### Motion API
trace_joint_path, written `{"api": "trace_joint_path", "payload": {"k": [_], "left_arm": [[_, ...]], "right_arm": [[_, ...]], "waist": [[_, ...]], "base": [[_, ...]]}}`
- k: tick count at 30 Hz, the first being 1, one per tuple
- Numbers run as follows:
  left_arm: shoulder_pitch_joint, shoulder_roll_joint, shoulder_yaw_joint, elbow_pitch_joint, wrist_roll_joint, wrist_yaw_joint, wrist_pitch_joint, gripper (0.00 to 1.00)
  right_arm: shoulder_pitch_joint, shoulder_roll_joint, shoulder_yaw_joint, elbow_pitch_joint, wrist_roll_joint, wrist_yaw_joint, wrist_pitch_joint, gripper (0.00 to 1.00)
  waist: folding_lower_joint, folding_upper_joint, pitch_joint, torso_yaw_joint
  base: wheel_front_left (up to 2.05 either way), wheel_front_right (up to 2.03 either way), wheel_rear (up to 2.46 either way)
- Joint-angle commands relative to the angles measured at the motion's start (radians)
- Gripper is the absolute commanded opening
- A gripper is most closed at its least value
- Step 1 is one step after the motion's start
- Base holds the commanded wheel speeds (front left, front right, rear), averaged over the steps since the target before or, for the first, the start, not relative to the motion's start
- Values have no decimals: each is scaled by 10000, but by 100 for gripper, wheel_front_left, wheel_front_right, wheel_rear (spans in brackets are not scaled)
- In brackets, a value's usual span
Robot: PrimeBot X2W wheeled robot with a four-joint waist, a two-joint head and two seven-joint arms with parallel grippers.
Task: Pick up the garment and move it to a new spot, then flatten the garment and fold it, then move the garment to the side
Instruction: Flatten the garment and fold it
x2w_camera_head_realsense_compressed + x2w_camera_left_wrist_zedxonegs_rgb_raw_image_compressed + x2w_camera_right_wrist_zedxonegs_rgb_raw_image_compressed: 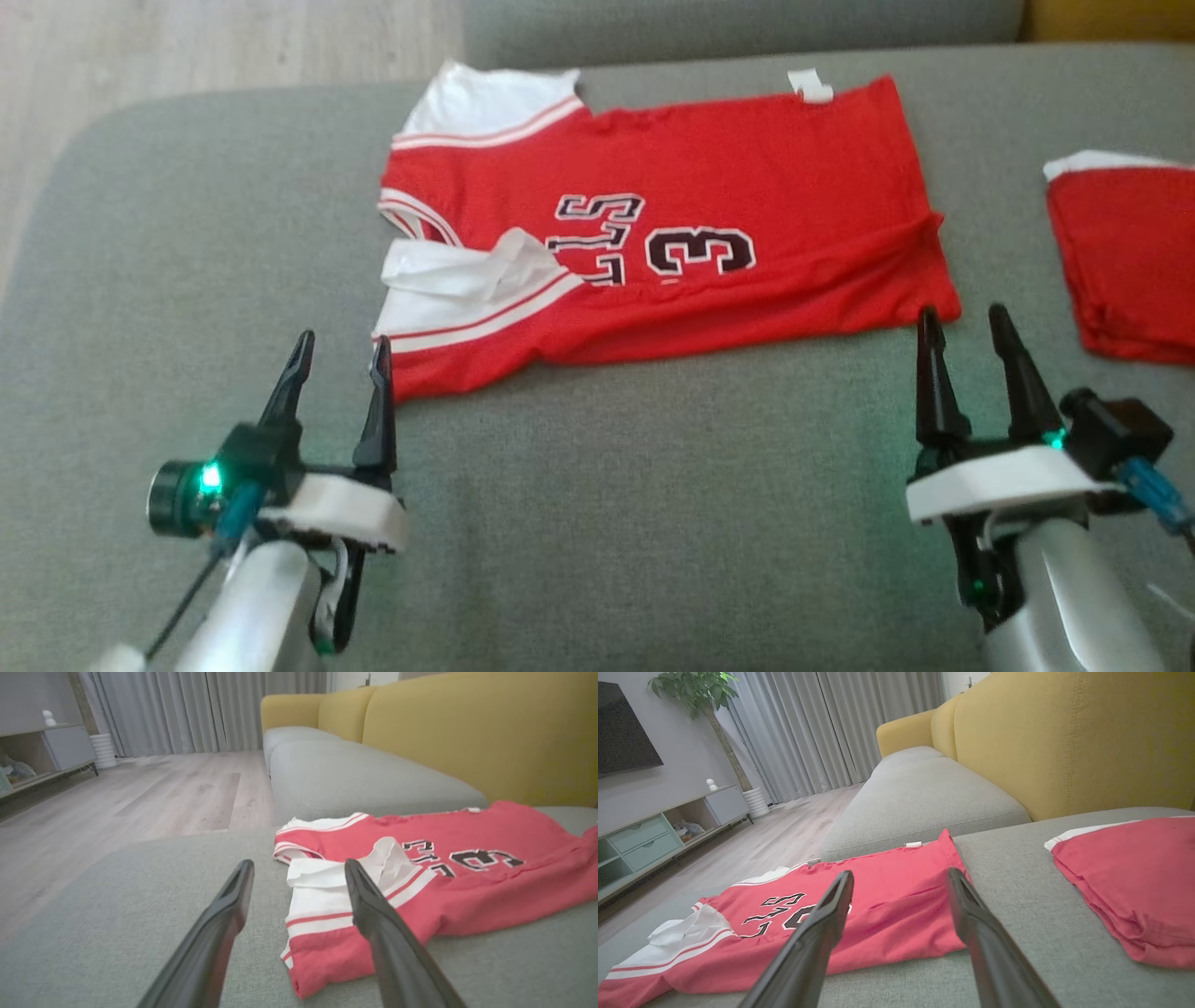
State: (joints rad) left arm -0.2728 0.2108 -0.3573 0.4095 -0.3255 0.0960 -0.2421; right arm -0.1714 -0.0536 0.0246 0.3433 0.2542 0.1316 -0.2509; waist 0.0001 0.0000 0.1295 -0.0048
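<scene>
Surface: I've got one grey fabric seat cushion [597,523], woven texture, rounded corner on my far left.
Middle of it: red jersey [747,168], spread mostly flat and lying sideways, print facing up (I read a 3 clearly, the letters are partly covered).
Jersey left end: white panels with red stripes, one white flap bunched over the print.
Jersey right end: a crease along the near edge, a small white tag at the far edge.
Right of it: second red garment [1130,252], folded, white edge on its far side, well apart from the jersey.
</scene>
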Motion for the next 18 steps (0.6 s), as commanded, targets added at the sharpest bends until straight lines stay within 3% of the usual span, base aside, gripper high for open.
{"api": "trace_joint_path", "payload": {"k": [1, 8, 16, 18], "left_arm": [[-706, 148, 243, 298, 17, -58, 265, 100], [-1583, 158, -41, 2139, 27, -300, 1194, 100], [-2095, 200, 85, 3454, -113, -101, 1564, 100], [-2165, 197, -16, 3799, -148, -229, 1935, 100]], "right_arm": [[-528, 26, 308, -425, -11, -9, -108, 100], [-622, 31, 401, -405, 59, -9, -108, 100], [-716, 32, 559, -396, 94, -9, -108, 100], [-753, 32, 578, -400, 100, -9, -108, 100]], "waist": [[-1, 0, 341, -171], [-1, 0, 806, -433], [-1, 0, 1109, -679], [-1, 0, 1174, -726]], "base": [[0, 0, 0], [0, 0, 0], [0, 0, 0], [0, 0, 0]]}}
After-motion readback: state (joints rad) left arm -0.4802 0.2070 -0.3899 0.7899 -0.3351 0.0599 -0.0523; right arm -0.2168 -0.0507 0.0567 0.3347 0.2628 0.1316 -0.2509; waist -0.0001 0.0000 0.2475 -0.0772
